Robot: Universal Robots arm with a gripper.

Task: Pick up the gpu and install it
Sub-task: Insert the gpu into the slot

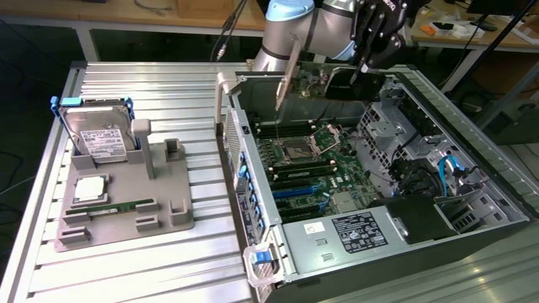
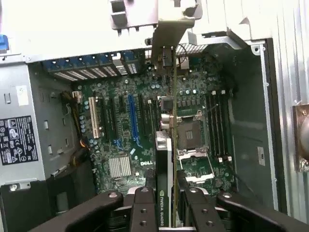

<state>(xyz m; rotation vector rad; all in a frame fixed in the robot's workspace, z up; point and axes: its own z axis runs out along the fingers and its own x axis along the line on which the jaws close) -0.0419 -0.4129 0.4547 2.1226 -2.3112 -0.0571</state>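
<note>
Black gripper fingers point(image 2: 165, 199) sit right up against the wrist cam, clamped shut on the gpu point(image 2: 164, 159). The card is edge-on between them, with its silver bracket point(image 2: 169, 34) pointing at the rear wall of the case. From the exterior view it hangs in the air above the far end of the open PC case point(image 1: 252, 158), clear of the motherboard point(image 1: 312, 170) and not seated in any slot. In the wrist view its edge runs between the blue slot point(image 2: 130, 121) and the empty CPU socket point(image 2: 190, 135).

Everything's on a ribbed aluminium table point(image 1: 143, 265), lots of long grooves running across it. The case lies on its side with the panel off, taking up the exterior view's right half. On that view's left is a gray holder point(image 1: 168, 214) carrying a hard drive point(image 1: 101, 136) standing upright, a CPU chip point(image 1: 90, 189) lying flat and a green memory stick point(image 1: 118, 206) in its groove, all well apart from the card.

Room-wise it's wooden workbenches point(image 1: 143, 16) along the back, dark floor around the table, and cables hanging down behind the arm.
</note>
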